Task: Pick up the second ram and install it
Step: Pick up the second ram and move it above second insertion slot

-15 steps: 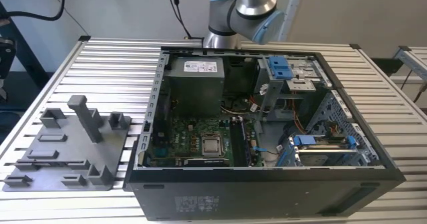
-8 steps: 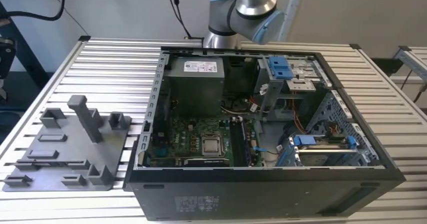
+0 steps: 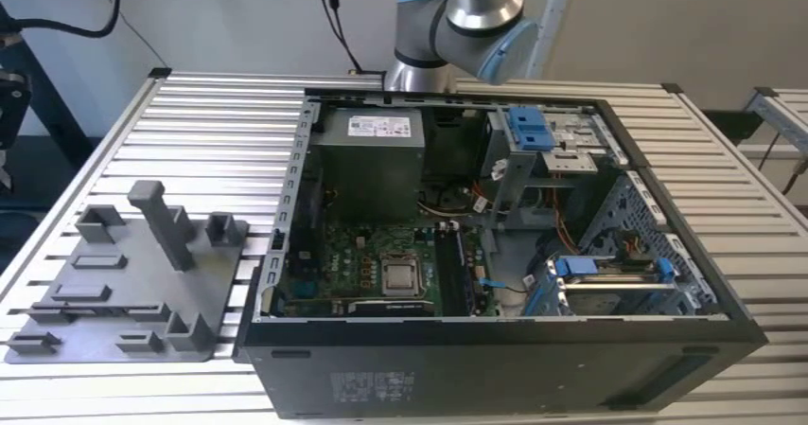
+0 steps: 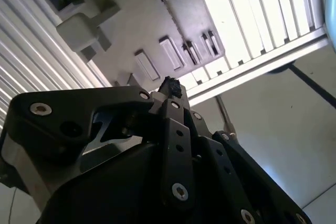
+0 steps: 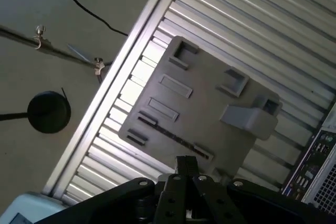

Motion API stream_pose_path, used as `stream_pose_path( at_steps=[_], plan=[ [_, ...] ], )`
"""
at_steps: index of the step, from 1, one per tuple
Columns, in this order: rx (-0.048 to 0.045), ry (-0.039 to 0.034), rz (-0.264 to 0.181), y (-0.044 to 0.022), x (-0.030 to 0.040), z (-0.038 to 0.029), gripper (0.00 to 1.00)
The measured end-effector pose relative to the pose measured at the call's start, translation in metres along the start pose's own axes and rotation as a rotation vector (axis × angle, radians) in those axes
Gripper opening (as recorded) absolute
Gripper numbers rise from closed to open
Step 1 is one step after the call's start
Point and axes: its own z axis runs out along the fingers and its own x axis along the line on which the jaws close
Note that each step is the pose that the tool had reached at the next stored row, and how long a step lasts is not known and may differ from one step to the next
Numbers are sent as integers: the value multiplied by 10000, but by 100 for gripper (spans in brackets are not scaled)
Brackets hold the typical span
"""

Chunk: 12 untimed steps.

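**Exterior view.** The grey holder plate (image 3: 127, 288) lies flat on the slatted table (image 3: 215, 113). The open computer case (image 3: 505, 373) stands just beside the plate, on the exterior view's right. The motherboard (image 3: 366, 264) is exposed on the case floor. The arm (image 3: 461, 13) rises behind the case's far wall, well apart from the holder plate.

**Wrist views.** In the second wrist view the gripper (image 4: 169, 87) hangs above the holder plate, clear of it. Its fingers are pressed together, with nothing visible between them. The first wrist view agrees: the fingertips (image 5: 186, 165) form one narrow closed point over the plate's near edge.

**Task item.** The first wrist view gives the plainest look. The second ram (image 5: 177, 138) shows as a thin dark strip standing on edge in the plate's long slot. The slot lies along the plate edge farthest from the tall post (image 5: 249, 118).

- **Long axis:** it runs along the slot, parallel to the table slats — one end towards the computer case, the other towards the table's outer edge.
- **Facing:** which face is turned towards the post cannot be told.
- **Contact:** the strip sits seated in the plate, with the gripper apart from it.
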Motion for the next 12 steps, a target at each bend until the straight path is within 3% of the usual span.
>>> stream_pose_path(
  at_steps=[12],
  plan=[
    [39, 129, -1774, 0, 0, 0, 11]
  ],
)
